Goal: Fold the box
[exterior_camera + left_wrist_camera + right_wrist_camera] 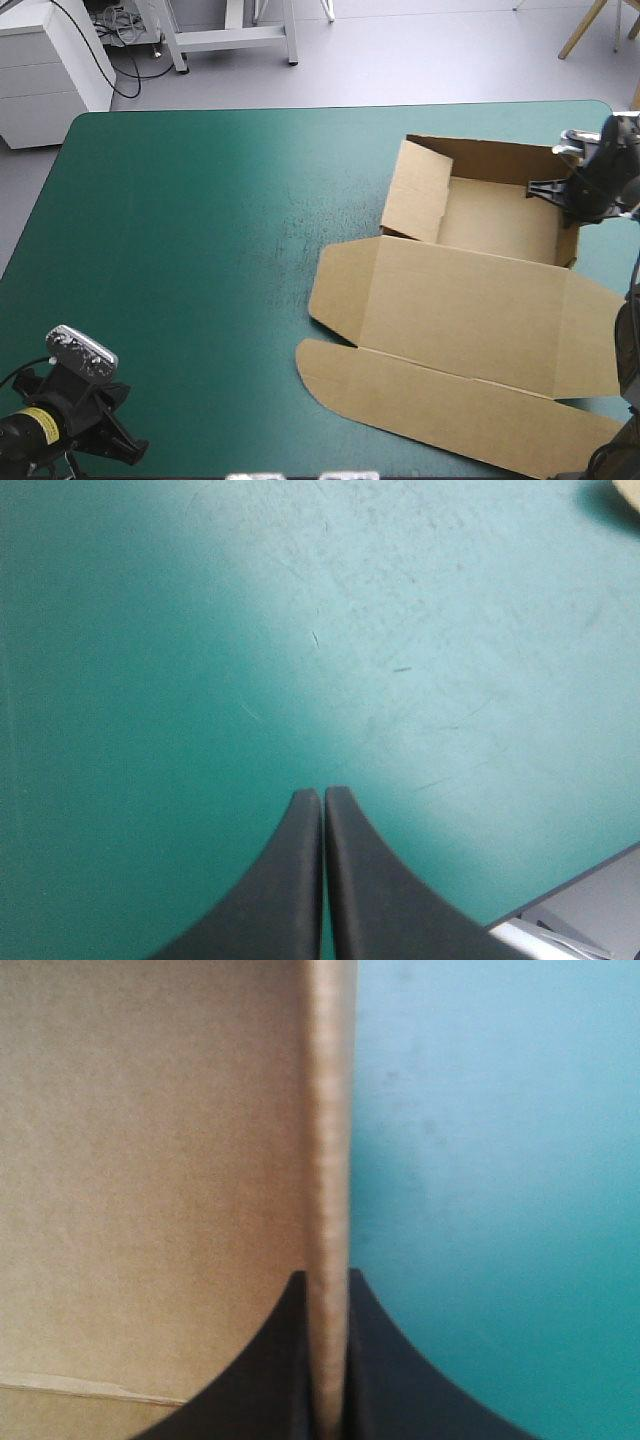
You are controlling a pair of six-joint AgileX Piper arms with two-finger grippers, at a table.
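Box: the brown box [470, 300] lies on the right half of the teal-green cover [200, 220], at about 4 o'clock from the table's middle in my high view.
Form: it is half made. The tray [500, 215] has walls standing at the far end, and the lid [465, 305] and its tuck flap are flat toward me.
Long axis: the sheet runs from about 1 o'clock (tray) to 7 o'clock (flap). The lid's fold line crosses it, near 9 to 3.
Right pincer: the right gripper [328, 1290] is clamped on the tray's right side wall [328, 1140], with the board's top edge pinched between the two black fingers. The tray's inside is on one side of them and bare cover on the other.
Box from right pincer: touching. The tray floor spreads toward 9 o'clock and the lid toward 7 to 8 o'clock.
Left pincer: the left gripper [322, 795] has its fingers together on nothing, over bare cover near the table's near-left corner.
Box from left pincer: well apart, off toward 2 o'clock.
Nearer arm: the right, by far.
What the move turns on: I judge that the held wall has to fold inward toward 9 o'clock, square to the fold line, and the left arm must cross the table to help.
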